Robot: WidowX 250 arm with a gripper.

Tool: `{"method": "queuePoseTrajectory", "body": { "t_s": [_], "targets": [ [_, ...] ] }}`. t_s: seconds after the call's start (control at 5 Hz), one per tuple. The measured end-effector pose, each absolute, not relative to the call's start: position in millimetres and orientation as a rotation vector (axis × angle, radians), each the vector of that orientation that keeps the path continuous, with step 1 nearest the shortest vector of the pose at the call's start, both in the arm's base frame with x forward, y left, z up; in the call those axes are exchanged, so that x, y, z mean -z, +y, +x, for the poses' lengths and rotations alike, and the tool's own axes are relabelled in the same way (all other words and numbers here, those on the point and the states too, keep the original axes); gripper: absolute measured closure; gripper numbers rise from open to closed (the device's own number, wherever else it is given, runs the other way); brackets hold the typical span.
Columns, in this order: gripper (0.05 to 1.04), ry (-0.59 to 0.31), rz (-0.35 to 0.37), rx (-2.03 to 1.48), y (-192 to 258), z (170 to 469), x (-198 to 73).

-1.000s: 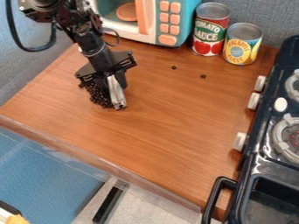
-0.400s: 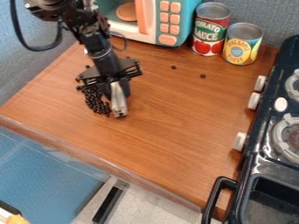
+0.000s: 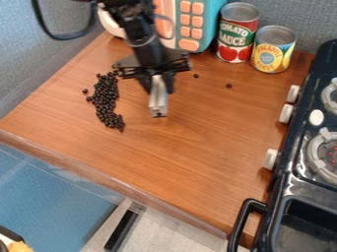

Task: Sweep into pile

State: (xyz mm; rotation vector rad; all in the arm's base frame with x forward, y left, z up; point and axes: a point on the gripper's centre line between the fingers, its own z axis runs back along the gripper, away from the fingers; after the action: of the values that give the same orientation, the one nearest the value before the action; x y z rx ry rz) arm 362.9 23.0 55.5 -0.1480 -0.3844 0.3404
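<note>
At the left, one black bean [image 3: 85, 91] lies just beside the long, uneven pile of black beans [image 3: 105, 101], near the left edge of the wooden counter [image 3: 178, 162]. Right of the pile hangs the gripper [image 3: 158, 87], its pincer narrow, with a silvery finger [image 3: 158, 101] that points down. A toy microwave [image 3: 212, 24] stands at the back edge. Two stray beans [image 3: 229, 85] lie apart toward the back, before a red can [image 3: 237, 37] and a yellow can [image 3: 272, 51]. A black toy stove [image 3: 296, 177] lines the right edge.

Black arm [image 3: 146, 44] aslant; gripper [image 3: 158, 88] downward (narrow)
</note>
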Motion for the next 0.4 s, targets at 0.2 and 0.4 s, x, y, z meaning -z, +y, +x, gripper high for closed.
{"method": "queuePoseTrajectory", "body": {
  "t_s": [0.2, 0.4],
  "targets": [
    [0.7, -0.369, -0.126, -0.232, -7, 362, -55],
    [0.7, -0.318, -0.128, -0.146, -31, 363, -43]
  ]
}}
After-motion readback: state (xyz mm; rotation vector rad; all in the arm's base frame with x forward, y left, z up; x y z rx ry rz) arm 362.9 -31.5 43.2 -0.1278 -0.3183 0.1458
